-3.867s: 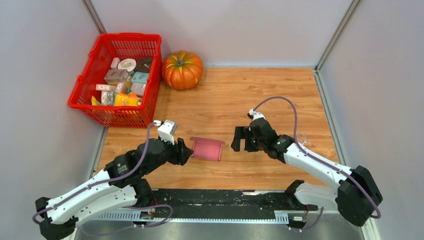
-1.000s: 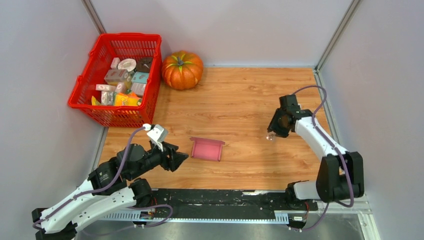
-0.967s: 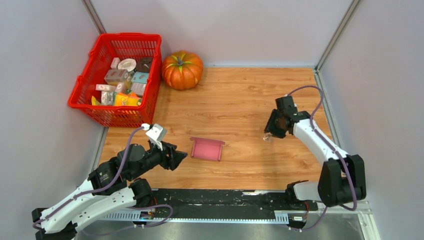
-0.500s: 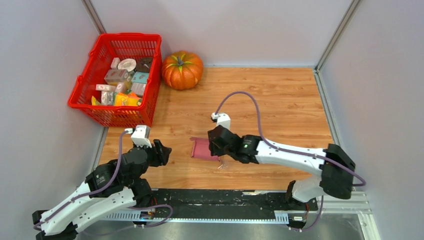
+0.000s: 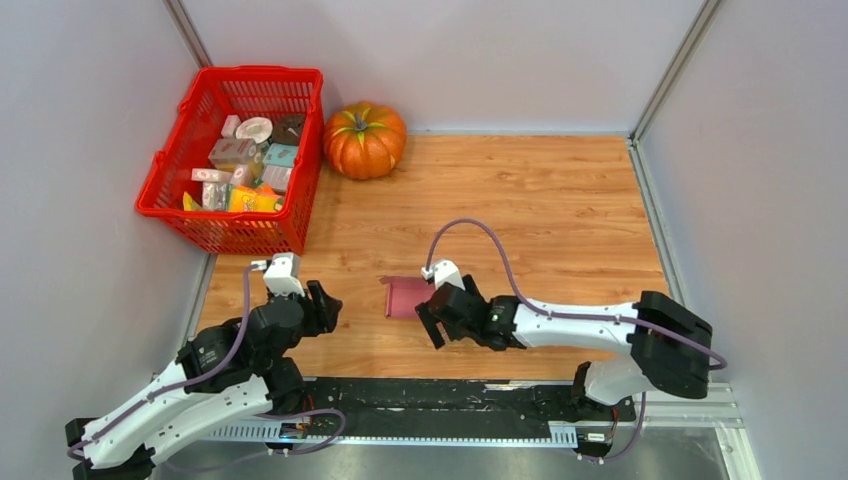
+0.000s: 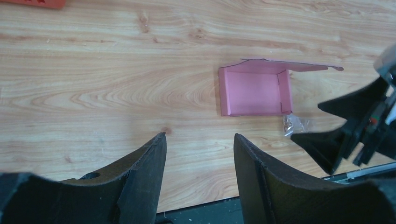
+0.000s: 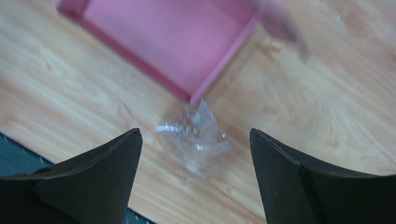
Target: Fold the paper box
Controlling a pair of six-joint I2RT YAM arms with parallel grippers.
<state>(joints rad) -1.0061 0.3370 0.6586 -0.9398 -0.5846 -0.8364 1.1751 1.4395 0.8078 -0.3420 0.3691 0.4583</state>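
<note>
Red basket (image 5: 255, 72) of goods sits far left at the rear, well apart from the work. Left gripper (image 6: 198, 140) hovers over the bare table (image 6: 93, 93) left of the box, jaws apart, nothing between them. Paper box (image 6: 254, 91) lies mid-table towards the near edge: a shallow pink tray, walls up, one flap jutting along a long side. Thin card, so probably very light, easily creased, and apt to slide unless braced; best taken by the flap's free edge with a wall steadied. Small clear packet (image 6: 294, 123) lies just beside its corner. Right gripper (image 7: 194, 135) hangs over that packet, jaws wide, gripping nothing.
</note>
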